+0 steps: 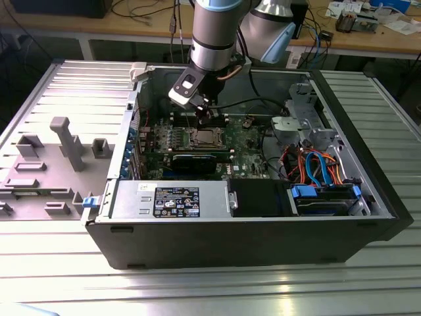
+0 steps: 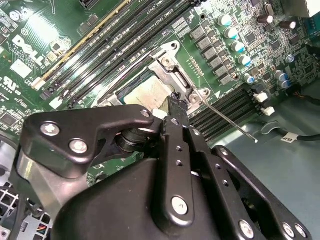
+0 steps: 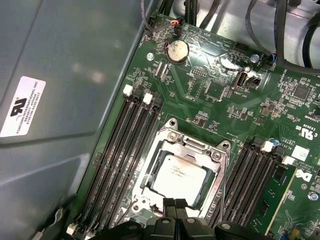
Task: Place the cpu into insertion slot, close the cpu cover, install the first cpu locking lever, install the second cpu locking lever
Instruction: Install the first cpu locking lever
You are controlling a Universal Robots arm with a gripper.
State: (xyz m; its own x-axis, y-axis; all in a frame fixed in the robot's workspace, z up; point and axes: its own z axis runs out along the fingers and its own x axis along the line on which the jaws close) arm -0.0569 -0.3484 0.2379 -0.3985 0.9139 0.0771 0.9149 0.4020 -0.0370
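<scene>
The cpu [image 3: 181, 172] lies flat in the insertion slot [image 3: 150, 175] on the green board, its dull silver top facing up. The cpu cover [image 3: 172, 136], a silvery frame, lies down around the chip's edges. My gripper [image 3: 175, 206] hovers just over the edge of the socket, its two black fingers pressed together with nothing between them. In the second wrist view the fingertips [image 2: 175, 101] sit at the socket's edge beside the cpu [image 2: 145, 92]. A thin locking lever [image 2: 227, 119] sticks out from the socket, unlatched. In the exterior view my gripper [image 1: 204, 118] hangs right above the cpu [image 1: 205, 137].
Long black memory slots [image 3: 120, 150] flank the socket on both sides. The open computer case [image 1: 388, 191] walls the board in. A black expansion card [image 1: 194, 162], a power supply [image 1: 174, 199] and coloured cables [image 1: 316, 168] lie nearby. A grey fixture tray [image 1: 46, 164] lies at the exterior view's left.
</scene>
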